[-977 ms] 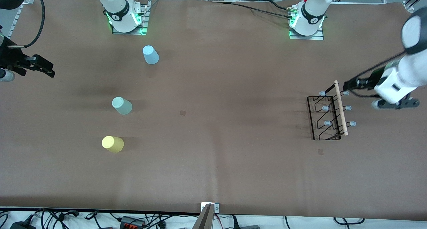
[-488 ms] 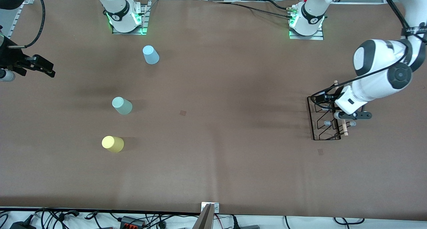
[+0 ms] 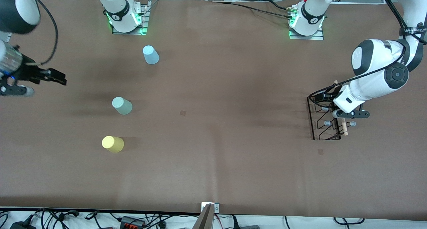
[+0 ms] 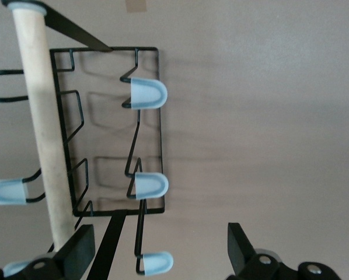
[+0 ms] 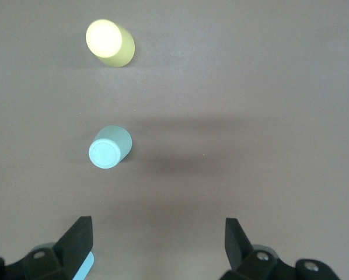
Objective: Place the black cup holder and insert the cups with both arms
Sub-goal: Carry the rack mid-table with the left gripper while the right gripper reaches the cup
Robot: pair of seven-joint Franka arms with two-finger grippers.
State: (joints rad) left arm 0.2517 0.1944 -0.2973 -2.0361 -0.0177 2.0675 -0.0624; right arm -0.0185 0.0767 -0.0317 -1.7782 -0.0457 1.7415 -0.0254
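The black cup holder [image 3: 326, 122] stands at the left arm's end of the table, its wooden rod [image 4: 39, 128] on top and pale blue capped prongs [image 4: 146, 93] sticking out. My left gripper [image 3: 319, 99] hangs open just over the rack [image 4: 160, 248], with one capped prong [image 4: 156, 263] between its fingers, untouched. The light blue cup [image 3: 150, 54], sage green cup [image 3: 122, 105] and yellow cup [image 3: 112, 144] stand apart toward the right arm's end. My right gripper [image 3: 61, 79] is open and empty over bare table beside them [image 5: 158, 236]. The green cup [image 5: 109, 147] and yellow cup [image 5: 110, 44] show in its wrist view.
Both arm bases [image 3: 125, 17] [image 3: 307, 22] stand along the table's edge farthest from the front camera. Cables and plugs [image 3: 130, 220] lie past the edge nearest the camera. Brown table [image 3: 217, 122] stretches wide between the cups and the holder.
My left arm has swung in from the table's end and brought its open gripper over the cup holder. My right gripper has shifted a little toward the cups.
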